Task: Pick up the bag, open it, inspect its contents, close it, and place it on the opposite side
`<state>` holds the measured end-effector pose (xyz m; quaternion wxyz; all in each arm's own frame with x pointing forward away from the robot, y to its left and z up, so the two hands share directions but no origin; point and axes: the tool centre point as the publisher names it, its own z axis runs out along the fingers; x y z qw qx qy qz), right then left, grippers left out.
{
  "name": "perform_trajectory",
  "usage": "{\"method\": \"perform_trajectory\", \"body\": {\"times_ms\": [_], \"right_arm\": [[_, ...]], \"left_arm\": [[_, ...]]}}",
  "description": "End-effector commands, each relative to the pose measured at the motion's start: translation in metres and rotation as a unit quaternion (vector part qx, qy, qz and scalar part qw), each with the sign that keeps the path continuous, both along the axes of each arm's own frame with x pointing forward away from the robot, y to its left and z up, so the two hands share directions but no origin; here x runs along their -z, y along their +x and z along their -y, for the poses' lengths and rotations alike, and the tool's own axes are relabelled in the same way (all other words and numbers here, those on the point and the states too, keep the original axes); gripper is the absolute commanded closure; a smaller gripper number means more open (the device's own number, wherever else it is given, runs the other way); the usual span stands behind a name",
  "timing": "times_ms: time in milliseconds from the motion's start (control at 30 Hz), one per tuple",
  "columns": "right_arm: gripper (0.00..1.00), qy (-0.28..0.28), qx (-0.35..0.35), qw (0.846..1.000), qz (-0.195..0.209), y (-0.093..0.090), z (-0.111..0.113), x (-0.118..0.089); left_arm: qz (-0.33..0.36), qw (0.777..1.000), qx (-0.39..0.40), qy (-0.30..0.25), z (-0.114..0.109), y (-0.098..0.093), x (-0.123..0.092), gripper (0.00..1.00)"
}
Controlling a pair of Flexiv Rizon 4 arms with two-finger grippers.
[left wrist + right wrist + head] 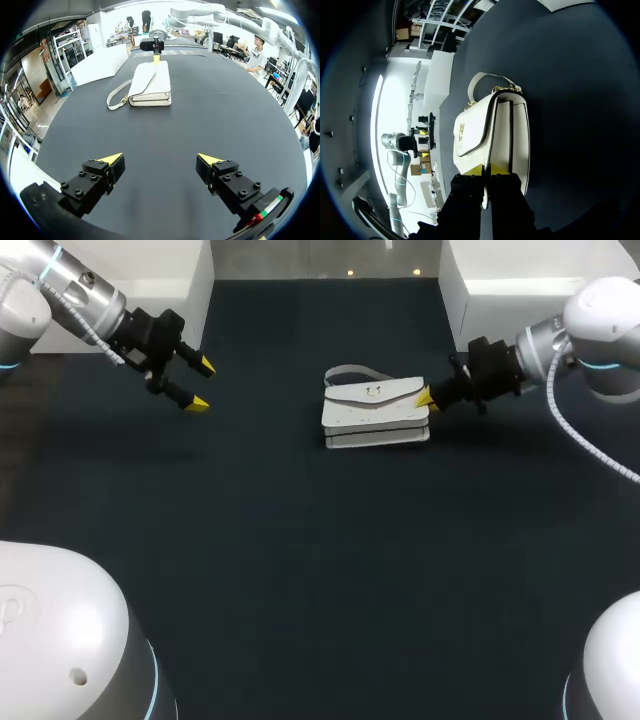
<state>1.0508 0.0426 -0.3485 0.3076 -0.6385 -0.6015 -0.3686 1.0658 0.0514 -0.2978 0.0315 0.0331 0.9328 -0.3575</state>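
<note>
A white flap bag (375,412) with a gold clasp is held over the dark table, just past its middle, with its strap (350,373) trailing off the far-left corner. My right gripper (425,398) is shut, and its yellow tips grip the bag's right end. In the right wrist view the gripper (487,170) meets the bag (492,130) at the seam where the flap edge lies on the body; whether it pinches the flap I cannot tell. My left gripper (201,384) hangs open well to the left of the bag. Seen from its own wrist, this gripper (161,160) holds nothing, and the bag (150,85) is far ahead.
White blocks stand at the back left (170,270) and back right (500,280) of the table. The white arm bases (60,640) (610,660) fill the near corners. Dark table surface (320,560) stretches between them.
</note>
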Motion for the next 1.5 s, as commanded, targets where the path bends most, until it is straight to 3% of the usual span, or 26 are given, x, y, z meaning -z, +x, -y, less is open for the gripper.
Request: {"method": "perform_trajectory", "body": {"times_ms": [33, 333, 633, 1433, 1467, 1500], "right_arm": [[1.00, 0.018, 0.005, 1.000, 0.008, -0.012, -0.028, 0.009], [1.00, 0.045, 0.006, 0.999, 0.003, -0.032, -0.080, 0.016], [1.00, 0.038, 0.009, 0.999, 0.006, -0.033, -0.100, 0.013], [1.00, 0.044, 0.006, 0.999, -0.011, -0.017, -0.106, 0.025], [0.95, 0.045, 0.006, 0.999, -0.010, -0.017, -0.106, 0.025], [0.63, 0.045, 0.006, 0.999, -0.010, -0.017, -0.105, 0.024]], "left_arm": [[0.000, 1.000, 0.001, -0.001, 0.000, 0.002, 0.001, 0.00], [0.000, 1.000, 0.001, -0.001, 0.000, 0.002, 0.001, 0.00], [0.000, 1.000, 0.001, -0.001, 0.000, 0.002, 0.001, 0.00], [0.000, 1.000, 0.001, -0.001, 0.000, 0.002, 0.001, 0.00], [0.000, 1.000, 0.001, -0.001, 0.000, 0.002, 0.001, 0.00], [0.000, 1.000, 0.001, -0.001, 0.000, 0.002, 0.001, 0.00]]}}
